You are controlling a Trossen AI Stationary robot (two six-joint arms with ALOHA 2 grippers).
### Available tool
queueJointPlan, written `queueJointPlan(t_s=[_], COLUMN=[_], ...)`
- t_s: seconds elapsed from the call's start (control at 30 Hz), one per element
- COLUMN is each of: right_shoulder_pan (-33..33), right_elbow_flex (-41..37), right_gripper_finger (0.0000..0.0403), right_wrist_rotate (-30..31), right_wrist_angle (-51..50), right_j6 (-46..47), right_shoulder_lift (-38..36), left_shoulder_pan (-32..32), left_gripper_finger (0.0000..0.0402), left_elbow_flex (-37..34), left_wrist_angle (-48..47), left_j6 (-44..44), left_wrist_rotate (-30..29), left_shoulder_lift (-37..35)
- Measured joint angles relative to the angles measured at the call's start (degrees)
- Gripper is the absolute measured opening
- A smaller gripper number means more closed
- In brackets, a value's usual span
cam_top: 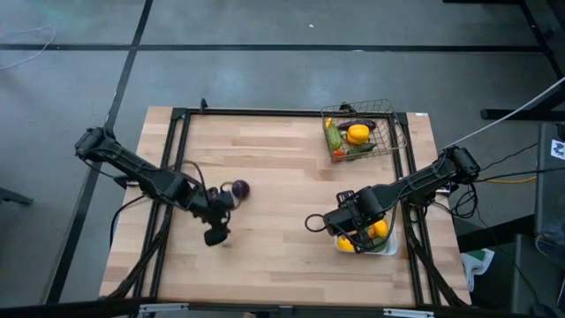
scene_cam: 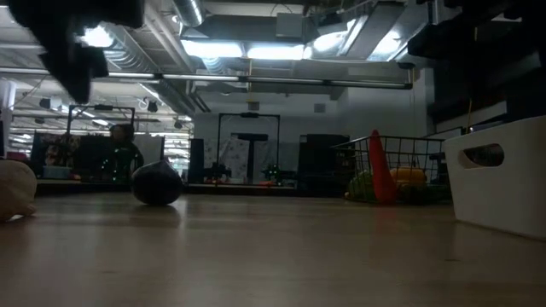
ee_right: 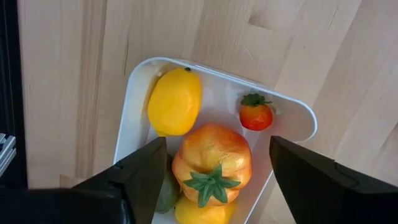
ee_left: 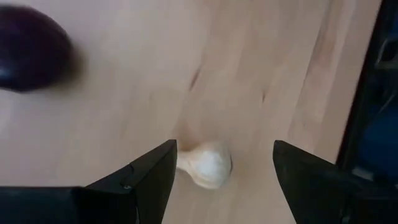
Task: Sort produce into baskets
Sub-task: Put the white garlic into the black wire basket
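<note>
My left gripper [cam_top: 215, 233] is open and hovers above a white garlic [ee_left: 208, 165], which lies on its side on the wooden table between the two fingers in the left wrist view. The garlic also shows in the low view [scene_cam: 14, 191], with the gripper [scene_cam: 75, 43] well above it. A purple eggplant [cam_top: 238, 188] lies on the table close by. My right gripper [ee_right: 217, 146] is open and empty above the white tray [ee_right: 134, 93]. The tray holds a yellow lemon [ee_right: 175, 101], an orange-yellow pepper [ee_right: 212, 158], a small red fruit [ee_right: 255, 116] and something green [ee_right: 163, 194].
The wire-mesh basket [cam_top: 388, 115] stands at the table's far right and holds a yellow piece [cam_top: 357, 133], green pieces, a dark piece and an orange carrot [scene_cam: 378, 166]. Bare wood lies between the two arms. Black frame rails [cam_top: 181, 150] run along the table's sides.
</note>
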Motion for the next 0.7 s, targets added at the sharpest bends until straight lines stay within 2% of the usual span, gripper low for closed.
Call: queueJointPlan(t_s=[0.3, 0.53, 0.7], right_shoulder_pan=[0.0, 0.0, 0.0], right_elbow_flex=[0.0, 0.0, 0.0], right_gripper_finger=[0.0282, 0.0282, 0.0282], right_wrist_rotate=[0.0, 0.02, 0.02], right_wrist_angle=[0.2, 0.24, 0.29], right_j6=[0.0, 0.0, 0.0], right_shoulder_lift=[0.01, 0.01, 0.01], left_shoulder_pan=[-6.23, -8.33, -8.92], left_gripper_finger=[0.026, 0.026, 0.026], left_elbow_flex=[0.0, 0.0, 0.0], left_wrist_angle=[0.92, 1.07, 1.25], left_j6=[-2.59, -9.74, -10.85], left_wrist_rotate=[0.0, -0.01, 0.0], left_shoulder_lift=[8.62, 13.11, 15.82])
